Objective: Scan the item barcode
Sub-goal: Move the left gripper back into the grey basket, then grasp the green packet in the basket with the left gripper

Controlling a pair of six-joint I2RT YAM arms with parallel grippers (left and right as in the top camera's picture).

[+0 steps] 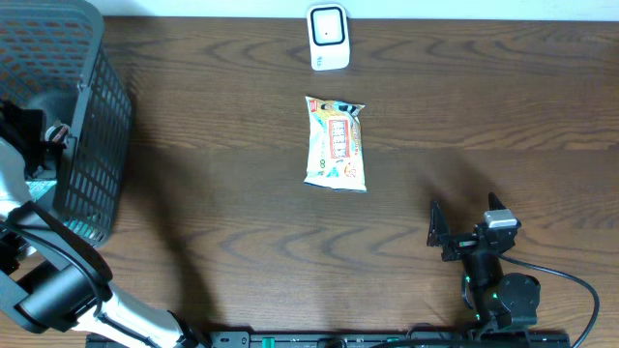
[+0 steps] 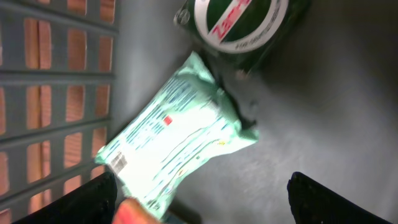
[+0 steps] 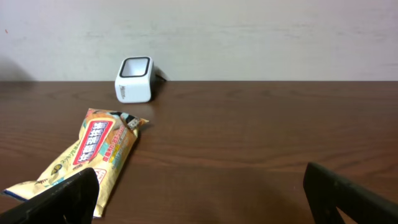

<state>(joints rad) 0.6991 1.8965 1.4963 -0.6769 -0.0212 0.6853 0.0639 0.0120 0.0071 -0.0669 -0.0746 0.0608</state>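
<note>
Left hand (image 2: 205,202) is down inside the grey basket (image 1: 92,145) and hidden in the overhead view. Its fingers are spread and pinch nothing, over a mint-green packet (image 2: 177,134) on the basket floor. The dark green pack (image 2: 242,25) beside it is cut off, label only partly readable. Right hand (image 1: 467,224) sits low over the counter (image 1: 503,116), spread and empty. A yellow snack packet (image 1: 336,143) lies near the scanner (image 1: 328,37).

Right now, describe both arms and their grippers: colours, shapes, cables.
The left arm has black joints and pale grey-white links. The right arm is black, with a silver block at the wrist, a green light on its body and a black cable looping out. The left gripper and right gripper each show two flat, matte black fingers.
</note>
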